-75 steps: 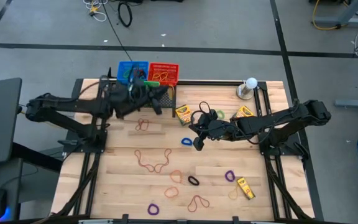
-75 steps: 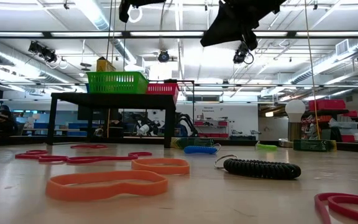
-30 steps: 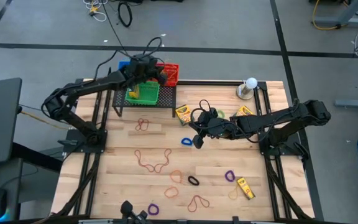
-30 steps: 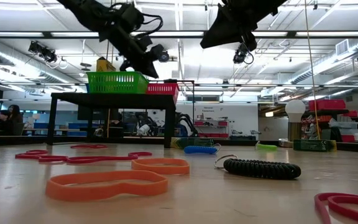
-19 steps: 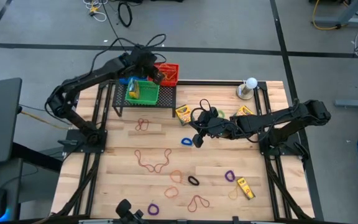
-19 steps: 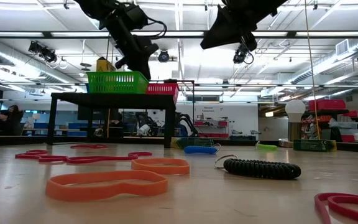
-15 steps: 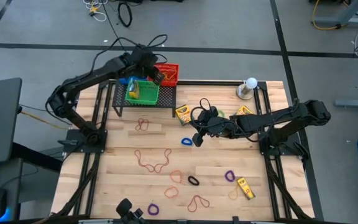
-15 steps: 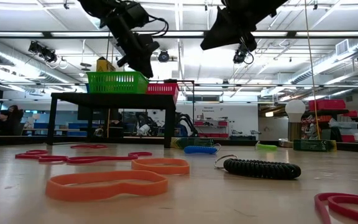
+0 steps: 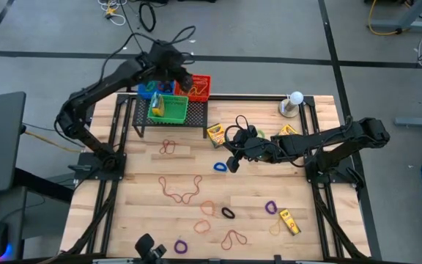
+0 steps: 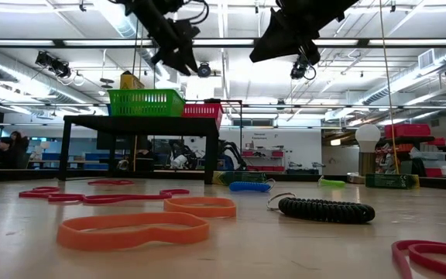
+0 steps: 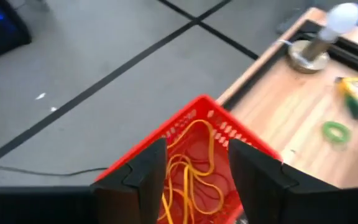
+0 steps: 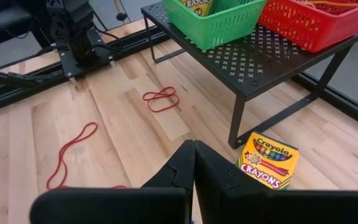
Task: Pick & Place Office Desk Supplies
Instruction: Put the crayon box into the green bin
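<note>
Left gripper (image 11: pixel 194 180) parted, empty, above red basket (image 11: pixel 197 134). Right gripper (image 12: pixel 193 163) closed, empty. Rubber bands (image 9: pixel 181 189) light, floppy: pinch strand. Crayon box (image 12: pixel 267 160) stiff: grip sides.

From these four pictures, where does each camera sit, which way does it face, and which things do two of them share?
High view: above the table, facing down at a slant; both arms show, left gripper over the red basket, right gripper above mid-table.
Low view: at table-top height, looking level across rubber bands; both arms enter from above.
Left wrist view: looks down past its own open fingers into the red basket.
Right wrist view: looks past its own shut fingers at a crayon box.
Shared: the red basket appears in all four; the green basket in three.
</note>
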### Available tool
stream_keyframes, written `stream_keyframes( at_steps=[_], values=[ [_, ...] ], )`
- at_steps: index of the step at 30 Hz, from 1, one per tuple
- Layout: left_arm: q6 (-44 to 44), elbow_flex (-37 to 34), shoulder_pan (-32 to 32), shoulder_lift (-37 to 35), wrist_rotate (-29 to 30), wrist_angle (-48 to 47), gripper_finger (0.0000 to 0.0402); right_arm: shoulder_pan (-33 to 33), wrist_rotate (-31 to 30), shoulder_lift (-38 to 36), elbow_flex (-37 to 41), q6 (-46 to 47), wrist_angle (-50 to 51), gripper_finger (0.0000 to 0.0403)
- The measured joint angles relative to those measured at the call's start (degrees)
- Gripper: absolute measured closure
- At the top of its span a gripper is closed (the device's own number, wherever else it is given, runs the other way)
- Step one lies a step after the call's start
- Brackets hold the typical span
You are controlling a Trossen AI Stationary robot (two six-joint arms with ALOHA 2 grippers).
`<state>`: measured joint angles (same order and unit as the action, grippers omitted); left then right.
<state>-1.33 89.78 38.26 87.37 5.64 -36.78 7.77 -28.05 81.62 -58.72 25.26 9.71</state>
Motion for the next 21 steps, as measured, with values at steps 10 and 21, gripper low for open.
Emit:
stream_keyframes(
  at_steps=[10, 21],
  values=[
    [-3.12, -10.66, -9.05, -7.78, -11.9, 10.54, 0.0361, 0.02, -0.04, 0.01, 0.06, 13.14, 9.5, 0.0391],
    [-11.26, -44.31, -30.87, -25.64, 0.58, 50.28, 0.0392, -0.62, 8.9, 0.48, 14.95, 34.92, -0.16, 0.0392]
  ],
)
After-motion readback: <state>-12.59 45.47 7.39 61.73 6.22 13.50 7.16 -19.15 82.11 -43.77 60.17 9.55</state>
